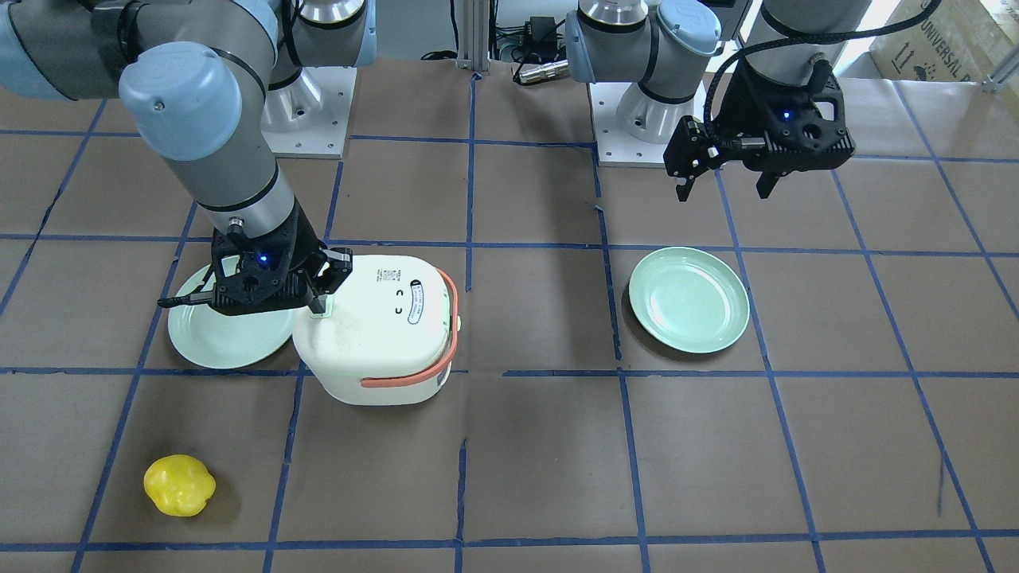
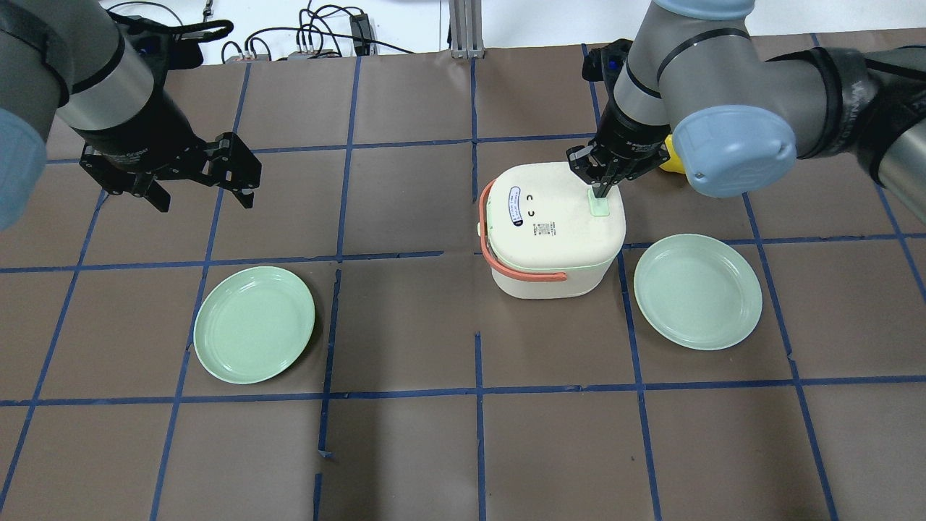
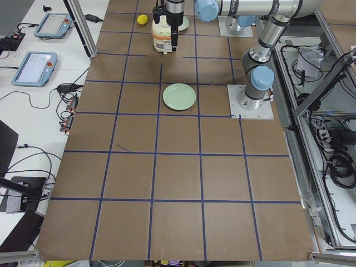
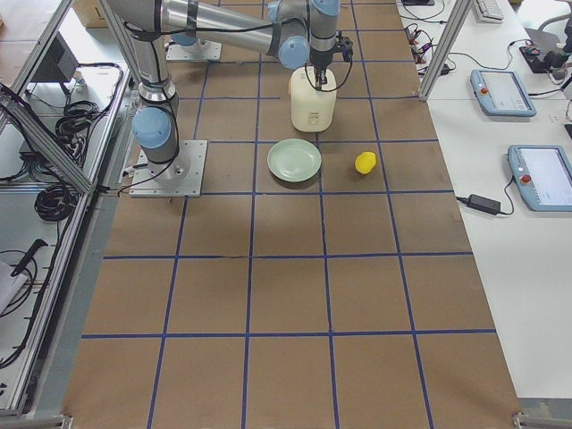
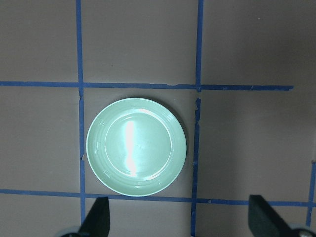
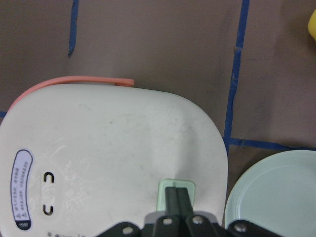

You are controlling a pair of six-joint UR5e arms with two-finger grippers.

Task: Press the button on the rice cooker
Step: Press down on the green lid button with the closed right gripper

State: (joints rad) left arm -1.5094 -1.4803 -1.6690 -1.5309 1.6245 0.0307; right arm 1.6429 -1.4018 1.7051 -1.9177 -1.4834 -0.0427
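Observation:
The white rice cooker point(image 2: 550, 224) with an orange handle stands on the table; it also shows in the front view point(image 1: 382, 326). Its pale mint-green button point(image 2: 602, 208) sits near the lid's edge on the robot's right. My right gripper point(image 2: 600, 191) is shut, fingers pointing straight down. In the right wrist view the fingertips point(image 6: 176, 197) are together over the middle of the button point(image 6: 162, 193); I cannot tell if they press it. My left gripper point(image 2: 204, 197) is open and empty, hanging high over the table's left side.
One green plate point(image 2: 698, 291) lies just right of the cooker, another point(image 2: 255, 324) on the left, below my left gripper point(image 5: 180, 219). A yellow lemon-like object point(image 1: 179, 485) lies beyond the cooker, partly hidden behind my right arm in the overhead view.

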